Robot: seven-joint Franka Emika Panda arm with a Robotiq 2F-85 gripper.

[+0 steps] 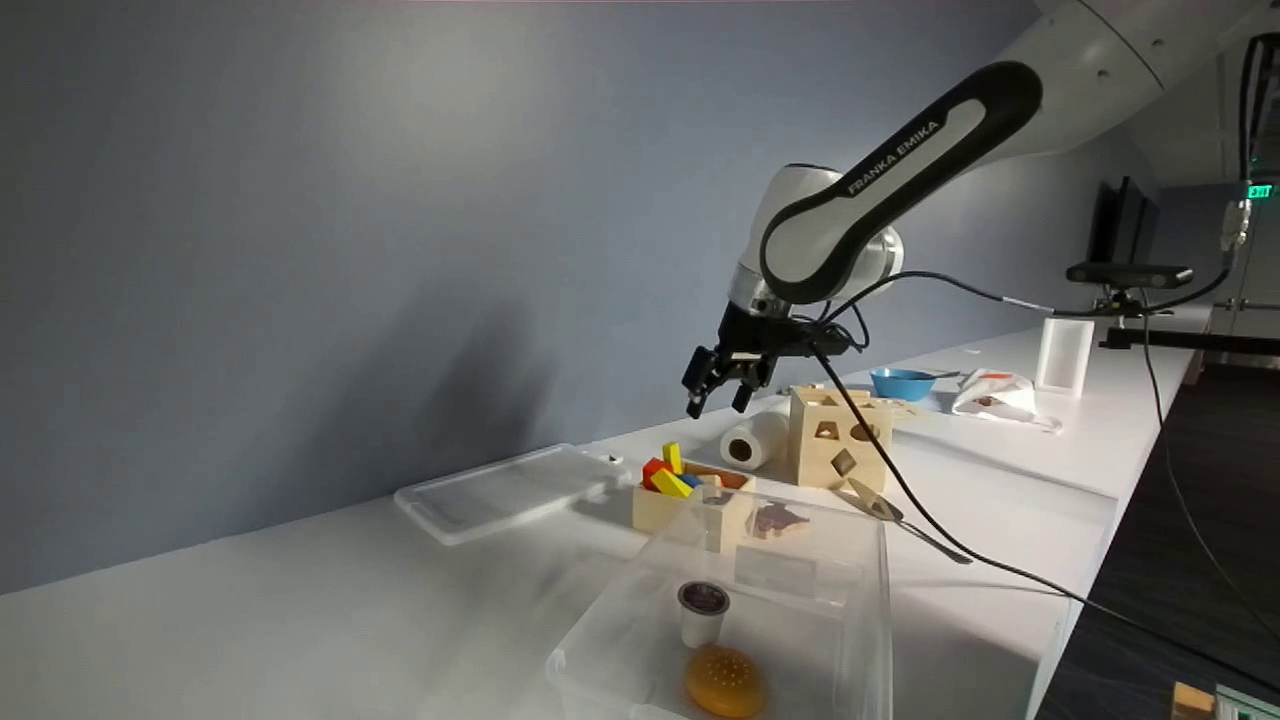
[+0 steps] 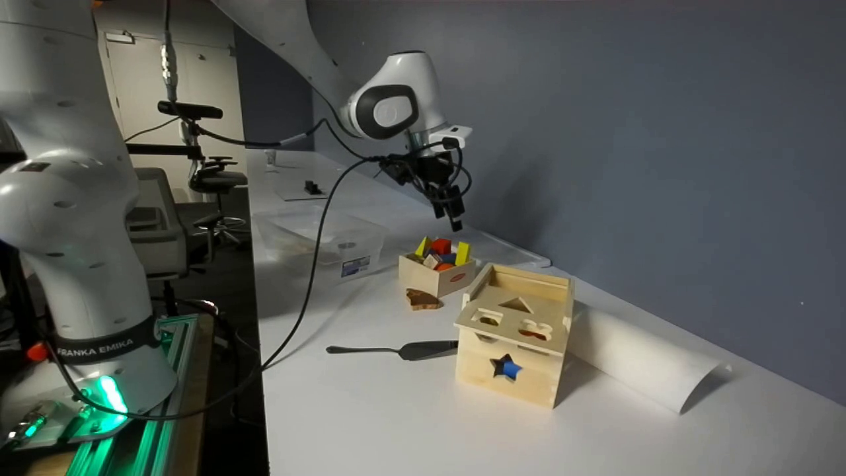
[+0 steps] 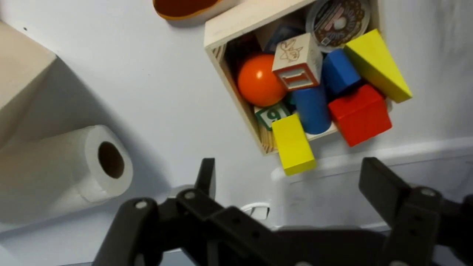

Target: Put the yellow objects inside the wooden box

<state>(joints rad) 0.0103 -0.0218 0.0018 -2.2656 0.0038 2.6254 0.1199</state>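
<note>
The low wooden box (image 1: 655, 511) is full of mixed toy pieces; its rim also shows in the wrist view (image 3: 240, 24). A yellow rectangular block (image 3: 293, 144) leans out over the box's edge, and a yellow wedge (image 3: 378, 66) lies across the opposite corner. Both yellow pieces also stick up from the box in an exterior view, the block (image 2: 462, 253) and the wedge (image 2: 423, 247). A red block, blue pieces and an orange ball lie among them. My gripper (image 3: 288, 173) is open and empty; in an exterior view it hangs above the box (image 1: 717, 406), apart from it.
A taller pale wooden cube with shaped holes (image 2: 505, 370) stands near the box, beside a white paper roll (image 1: 755, 440). A clear bin (image 1: 820, 640), a clear lid (image 1: 510, 490), a cake server (image 2: 423, 350) and a brown toy (image 2: 423, 299) lie around. A wall runs behind.
</note>
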